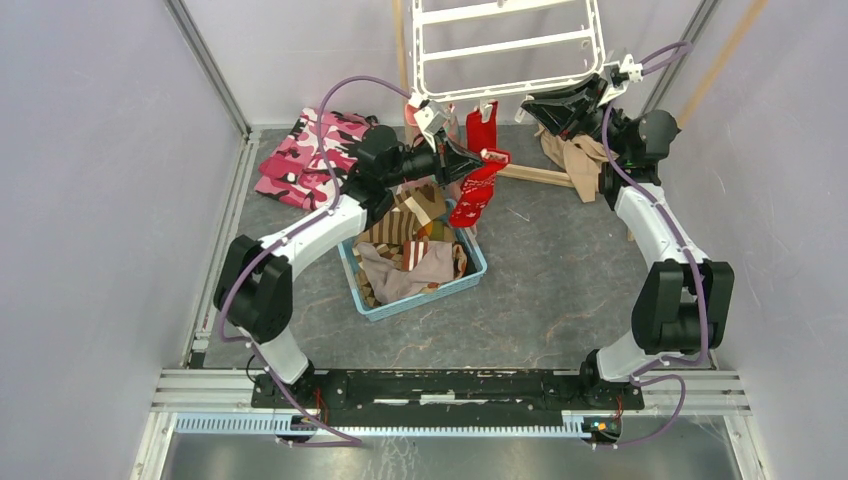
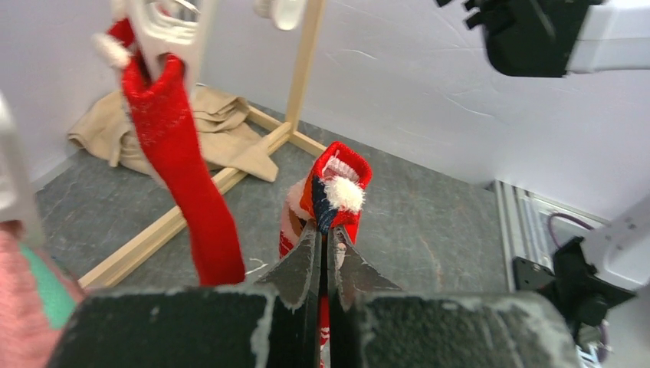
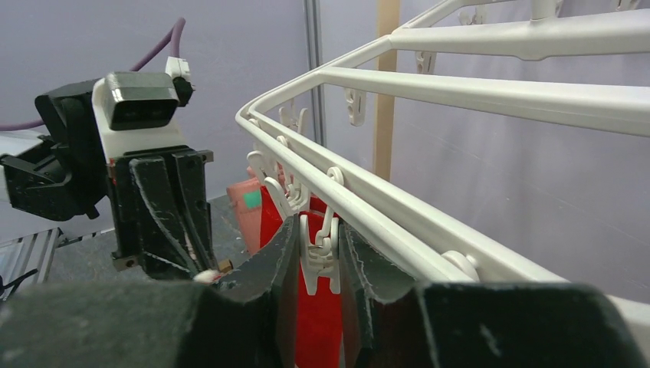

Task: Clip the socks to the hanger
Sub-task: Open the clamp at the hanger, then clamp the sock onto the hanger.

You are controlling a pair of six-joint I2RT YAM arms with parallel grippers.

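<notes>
The white hanger [image 1: 505,50] hangs at the back, its bars [image 3: 460,100] filling the right wrist view. One red sock [image 1: 482,125] hangs clipped to its near rim, beside a salmon-pink sock [image 3: 245,211]. My left gripper [image 2: 328,230] is shut on the cuff of a second red sock [image 2: 337,180], which dangles [image 1: 475,195] just below the rim. My right gripper [image 3: 318,230] is at the rim with its fingers pressed on both sides of a white clip peg [image 3: 320,245]. The clipped red sock [image 3: 322,322] shows behind that peg.
A blue basket [image 1: 430,295] of more socks sits under the left arm. A pink camouflage garment [image 1: 305,155] lies at back left. A tan cloth [image 1: 580,160] lies on the wooden stand's base [image 1: 535,175] at back right. Walls stand close on both sides.
</notes>
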